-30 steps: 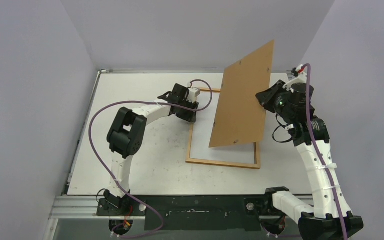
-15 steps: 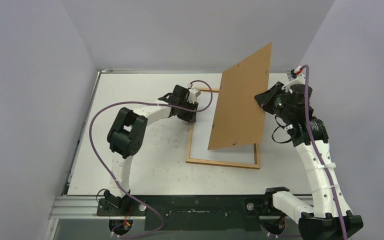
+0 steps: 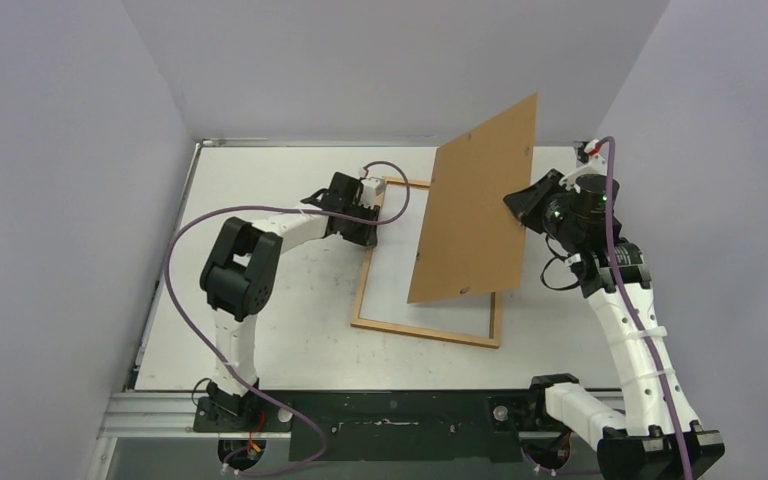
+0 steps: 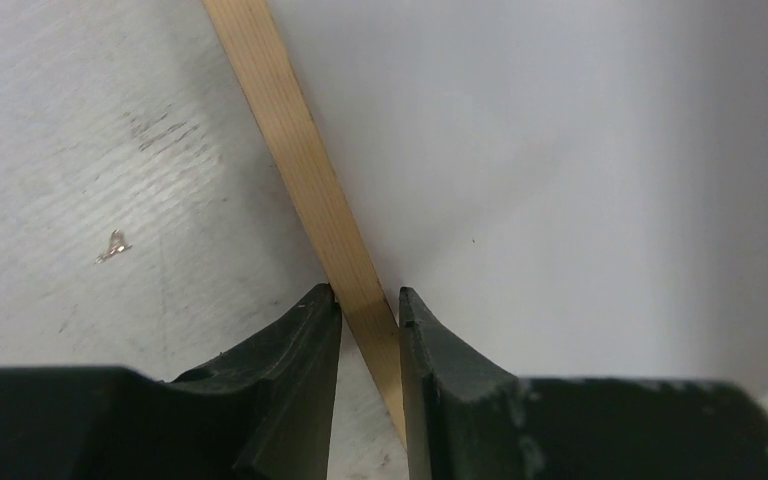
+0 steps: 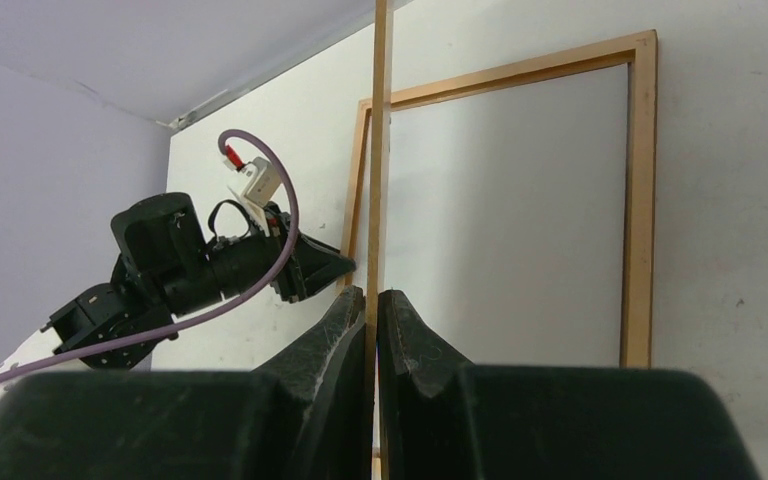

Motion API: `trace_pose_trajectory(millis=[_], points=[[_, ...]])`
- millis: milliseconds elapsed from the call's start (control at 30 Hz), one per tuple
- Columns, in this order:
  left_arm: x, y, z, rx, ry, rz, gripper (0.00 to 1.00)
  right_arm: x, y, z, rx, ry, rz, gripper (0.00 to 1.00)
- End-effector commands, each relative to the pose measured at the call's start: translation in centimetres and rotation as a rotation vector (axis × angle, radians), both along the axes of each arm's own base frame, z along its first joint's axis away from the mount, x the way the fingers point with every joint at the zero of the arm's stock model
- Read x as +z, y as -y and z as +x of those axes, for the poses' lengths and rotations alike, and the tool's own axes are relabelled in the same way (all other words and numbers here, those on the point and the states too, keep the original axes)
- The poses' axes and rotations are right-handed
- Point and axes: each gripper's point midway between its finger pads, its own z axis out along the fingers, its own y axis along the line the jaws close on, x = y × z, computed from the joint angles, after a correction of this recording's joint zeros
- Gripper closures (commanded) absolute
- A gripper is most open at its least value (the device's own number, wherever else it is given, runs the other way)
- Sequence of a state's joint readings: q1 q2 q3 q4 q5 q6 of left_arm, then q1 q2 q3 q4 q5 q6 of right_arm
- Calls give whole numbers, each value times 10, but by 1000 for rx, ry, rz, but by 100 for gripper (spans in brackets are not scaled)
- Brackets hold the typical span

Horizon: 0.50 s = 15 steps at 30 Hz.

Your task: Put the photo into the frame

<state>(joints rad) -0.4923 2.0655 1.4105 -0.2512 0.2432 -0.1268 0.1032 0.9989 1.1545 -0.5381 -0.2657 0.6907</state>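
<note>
I am working in a robotics lab cell, not a home or a shop. Plain pale-lilac walls [image 3: 60,200] box in a white surface [image 3: 300,300] on three sides. The surface is scuffed and speckled with small dark marks. Along its near edge run an aluminium rail [image 3: 160,405] and a black base plate [image 3: 400,425], where the left arm [image 3: 240,280] and the right arm [image 3: 640,350] are bolted side by side. Purple cables [image 3: 168,262] loop loose from the bases up to the wrists. The left gripper [image 4: 365,295] and the right gripper [image 5: 372,295] each fill the bottom of their own wrist camera's view.
</note>
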Motion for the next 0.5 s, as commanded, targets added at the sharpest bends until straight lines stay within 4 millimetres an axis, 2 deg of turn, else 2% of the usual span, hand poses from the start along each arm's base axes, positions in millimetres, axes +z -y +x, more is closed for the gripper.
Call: trace_pose_trajectory(millis=[0, 300, 467], points=[[16, -32, 0, 40, 13, 21, 77, 41, -8, 6, 21, 161, 85, 95], [20, -85, -16, 175, -7, 33, 79, 26, -21, 11, 64, 156, 167, 95], [23, -105, -27, 278, -33, -4, 80, 13, -34, 16, 106, 144, 244, 95]])
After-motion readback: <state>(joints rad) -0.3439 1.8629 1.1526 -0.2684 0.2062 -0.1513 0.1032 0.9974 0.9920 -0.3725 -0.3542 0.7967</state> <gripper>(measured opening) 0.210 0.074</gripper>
